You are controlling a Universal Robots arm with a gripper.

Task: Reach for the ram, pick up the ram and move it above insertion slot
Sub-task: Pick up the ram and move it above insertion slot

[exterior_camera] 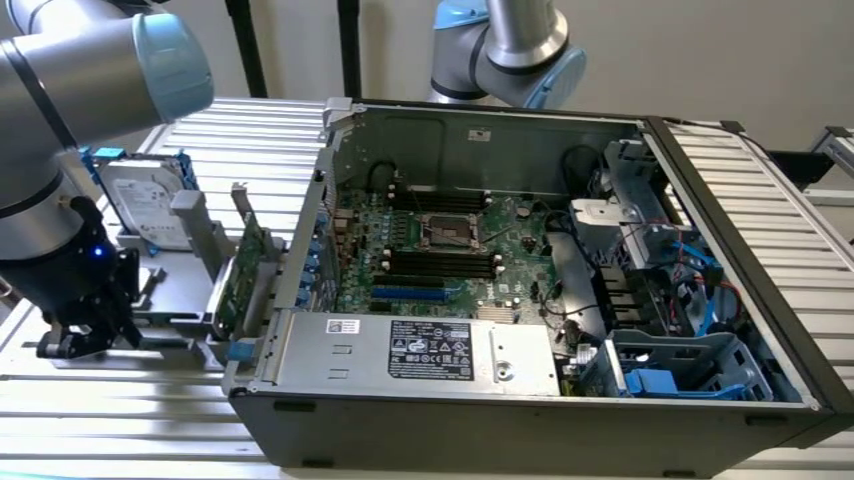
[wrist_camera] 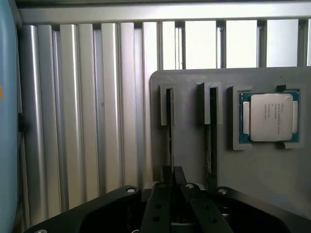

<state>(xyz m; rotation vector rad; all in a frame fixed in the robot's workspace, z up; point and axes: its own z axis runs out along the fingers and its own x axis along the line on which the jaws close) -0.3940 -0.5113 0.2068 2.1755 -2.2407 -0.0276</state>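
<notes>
The ram (wrist_camera: 169, 131) stands on edge in a groove of the grey holder (wrist_camera: 272, 174), seen as a thin dark line. My gripper (wrist_camera: 174, 171) sits right over its near end, the two black fingers (wrist_camera: 163, 194) drawn together against the stick. In the exterior view the gripper (exterior_camera: 83, 335) is low over the grey holder (exterior_camera: 174, 300) at the exterior view's left, outside the computer case. The black insertion slots (exterior_camera: 441, 262) lie in parallel rows on the motherboard beside the processor socket (exterior_camera: 447, 230), well away from the gripper.
A second stick (wrist_camera: 211, 141) stands in the neighbouring groove, and a processor chip (wrist_camera: 270, 116) lies in a pocket beyond it. The hard drive (exterior_camera: 140, 205) stands at the holder's back end, and a green expansion card (exterior_camera: 247, 275) stands between holder and case. The case wall (exterior_camera: 314, 230) rises beside them. A short blue slot (exterior_camera: 411, 295) lies near the black rows.
</notes>
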